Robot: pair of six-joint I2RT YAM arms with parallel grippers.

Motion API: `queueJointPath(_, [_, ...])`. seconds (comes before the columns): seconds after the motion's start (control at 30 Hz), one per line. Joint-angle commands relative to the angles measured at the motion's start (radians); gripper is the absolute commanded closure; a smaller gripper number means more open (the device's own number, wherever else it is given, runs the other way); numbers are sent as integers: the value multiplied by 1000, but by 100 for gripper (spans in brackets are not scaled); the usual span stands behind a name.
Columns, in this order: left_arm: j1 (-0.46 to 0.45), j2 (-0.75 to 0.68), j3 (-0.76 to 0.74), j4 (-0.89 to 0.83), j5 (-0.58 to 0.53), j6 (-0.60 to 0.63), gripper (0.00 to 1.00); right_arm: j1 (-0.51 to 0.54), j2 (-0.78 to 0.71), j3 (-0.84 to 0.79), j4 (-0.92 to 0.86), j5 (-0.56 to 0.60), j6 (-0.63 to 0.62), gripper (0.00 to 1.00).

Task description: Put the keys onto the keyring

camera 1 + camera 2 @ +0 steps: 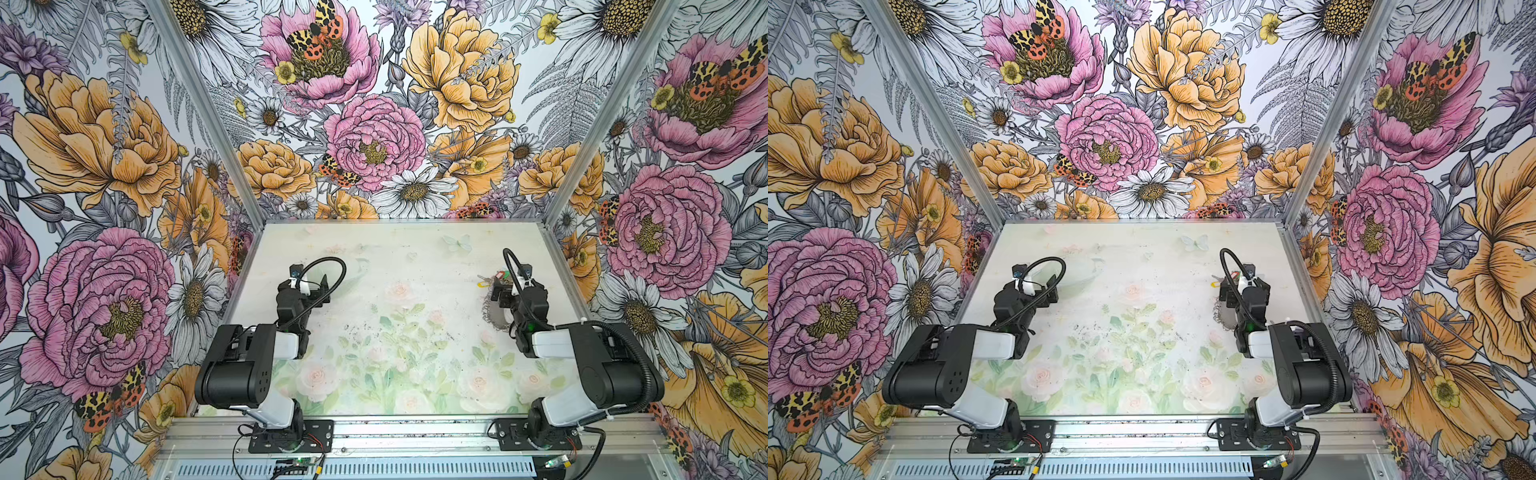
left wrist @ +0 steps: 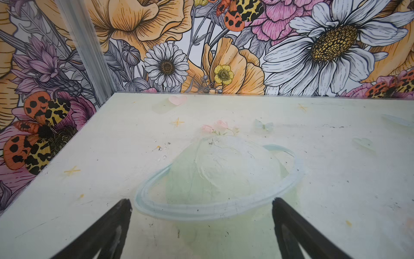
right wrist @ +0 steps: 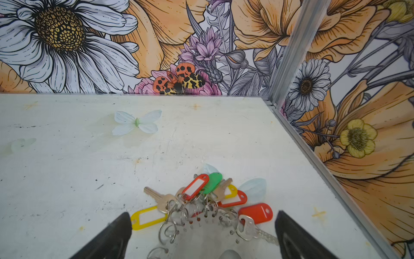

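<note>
nearest the top camera ran the aluminium rail (image 1: pixel 415 432) carrying both arm bases, and beyond it the pale flower-printed table (image 3: pixel 67 168). from my remote seat, the right gripper (image 3: pixel 202 214) hung low over the far right part of the table with its jaws spread wide and nothing between them but air. the keys (image 3: pixel 201 197) lay heaped directly below it. the keyring (image 3: pixel 201 233) lay flat under that heap, its grey plate partly hidden by the arm in both top views, small silver rings fringing its edge. the left gripper (image 2: pixel 201 200) was equally spread and empty, over bare table on the left, well apart from the heap. i judged the job barely begun. i could not tell which keys were already hooked into the fringe. to do this step well, i would single out a piece at the heap's edge, such as the yellow tag (image 3: pixel 147 217) or the silver key (image 3: pixel 246 226) beside the red tag (image 3: pixel 255 213). i would pinch the tag flat rather than the slick blade, and bring the left arm across to pin the hoop. the tags' white label windows looked blank. tiny stamped characters followed the hoop's rim, too small for me to read.
</note>
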Motion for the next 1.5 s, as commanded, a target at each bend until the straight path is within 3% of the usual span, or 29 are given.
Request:
queueJointPath(0.0, [5,-5,6,14,-14,15,1,-9,-3,13,12,-12,-1,1])
queueJointPath(0.73, [77,-1,9,15,93,-44,1,-12,-3,12,13,-13,0,1])
queueJointPath(0.83, [77,-21,-18,47,90,-43,1,4,-8,-25,78,-22,-26,1])
queueJointPath(0.97, [57,-153,-70,30,25,-39,1,36,-45,-112,216,5,-52,1])
queueJointPath(1.13, [-25,-425,-79,-152,-140,-46,1,153,-323,-27,-172,40,-144,1])
queueJointPath(1.33, [-39,-666,41,-613,-365,-453,1,158,-530,155,-590,-57,130,0])
queueJointPath(1.47, [-17,-789,52,-846,-423,-700,1,148,-577,279,-860,-4,342,1])
